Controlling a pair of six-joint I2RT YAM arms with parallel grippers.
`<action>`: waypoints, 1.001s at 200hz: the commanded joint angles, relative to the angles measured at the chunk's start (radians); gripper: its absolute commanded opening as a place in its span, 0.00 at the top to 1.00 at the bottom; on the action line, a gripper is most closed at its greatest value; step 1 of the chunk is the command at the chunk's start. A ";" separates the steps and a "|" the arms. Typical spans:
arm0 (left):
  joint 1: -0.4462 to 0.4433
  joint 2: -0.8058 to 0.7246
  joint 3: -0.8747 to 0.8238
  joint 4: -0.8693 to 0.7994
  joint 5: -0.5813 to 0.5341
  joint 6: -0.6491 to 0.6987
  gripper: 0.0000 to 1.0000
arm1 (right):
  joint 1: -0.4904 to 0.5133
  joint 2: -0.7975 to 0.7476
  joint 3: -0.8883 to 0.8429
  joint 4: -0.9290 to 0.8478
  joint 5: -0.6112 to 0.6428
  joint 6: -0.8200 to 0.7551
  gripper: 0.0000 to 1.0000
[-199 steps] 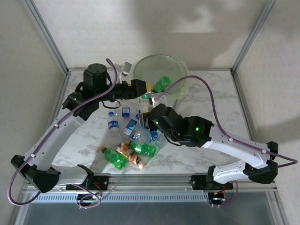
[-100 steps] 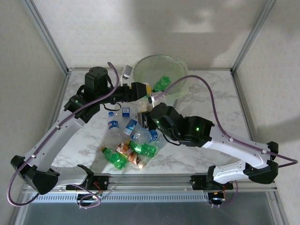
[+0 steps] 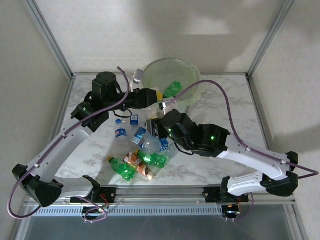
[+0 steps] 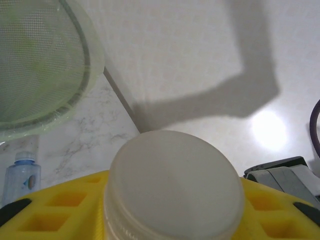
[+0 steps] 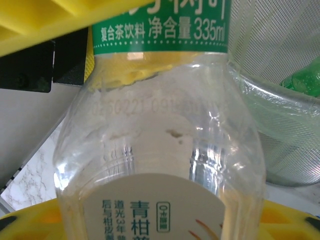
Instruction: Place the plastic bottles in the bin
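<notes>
Bin (image 3: 165, 70) stands at the far side of the table (image 3: 225, 115), and one green bottle (image 3: 173, 88) lies inside. Just beside its rim, the left gripper (image 4: 172, 197) is clenched on the cap end of a clear bottle (image 5: 160, 135). The right gripper (image 5: 160, 220) has this bottle's body between its fingers; whether they press it, I cannot tell. Other bottles (image 3: 142, 150) lie heaped nearer.

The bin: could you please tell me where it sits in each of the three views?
Top external: the bin, top centre.
Left wrist: upper left corner.
Right wrist: right side, behind the clear bottle.
Shared landmark: the green bottle inside it, in the top and right wrist views.
</notes>
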 commanded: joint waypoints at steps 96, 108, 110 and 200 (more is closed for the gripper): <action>0.126 0.148 0.238 0.246 -0.459 -0.208 0.73 | 0.010 -0.224 0.073 -0.467 0.352 0.446 0.03; 0.127 0.174 0.271 0.246 -0.525 -0.186 0.73 | 0.009 -0.234 0.072 -0.509 0.354 0.491 0.03; 0.127 0.180 0.276 0.245 -0.533 -0.182 0.72 | 0.008 -0.236 0.070 -0.516 0.355 0.496 0.03; 0.108 0.455 0.437 0.161 -0.608 -0.077 0.71 | -0.086 -0.288 -0.032 -0.705 0.329 0.706 0.01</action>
